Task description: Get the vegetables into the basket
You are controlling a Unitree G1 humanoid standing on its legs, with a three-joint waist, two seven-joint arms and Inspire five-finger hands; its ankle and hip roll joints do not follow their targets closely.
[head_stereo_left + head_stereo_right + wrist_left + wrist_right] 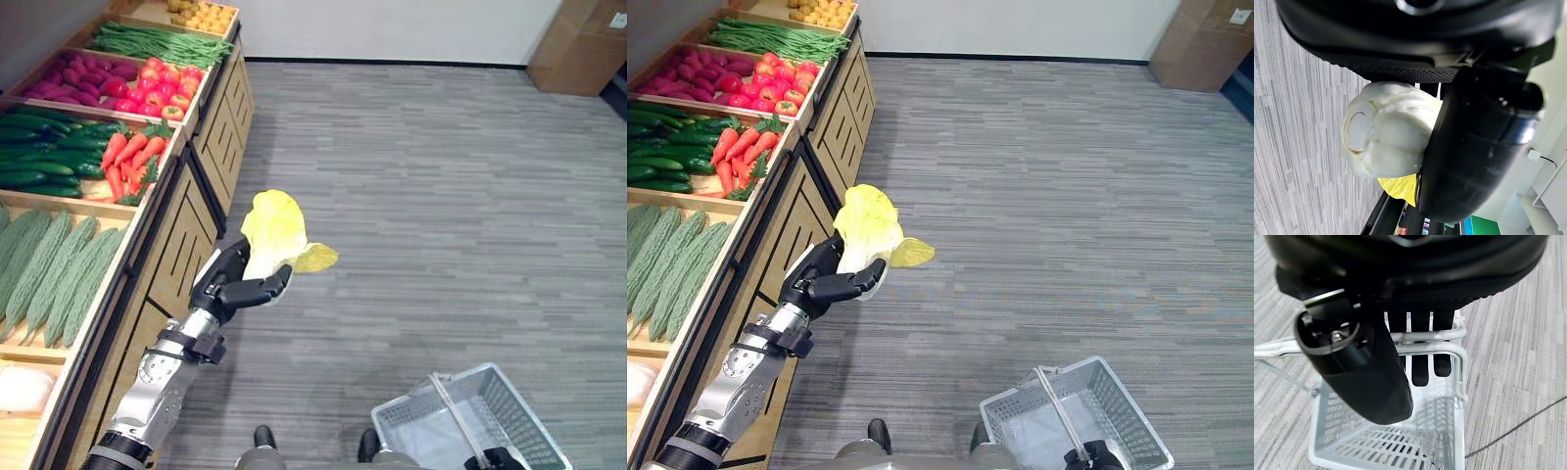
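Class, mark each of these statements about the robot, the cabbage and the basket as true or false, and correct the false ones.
1. The left hand holds a yellow cabbage above the floor. True.
2. The cabbage already lies in the basket. False: it is in the left hand, up and away from the basket, which looks empty.
3. The right hand has its fingers curled round the basket's handle. True.
4. The carrots lie in the basket. False: they lie in a crate on the shelf, beside the cucumbers.
5. The basket is dark wicker. False: it is white mesh.
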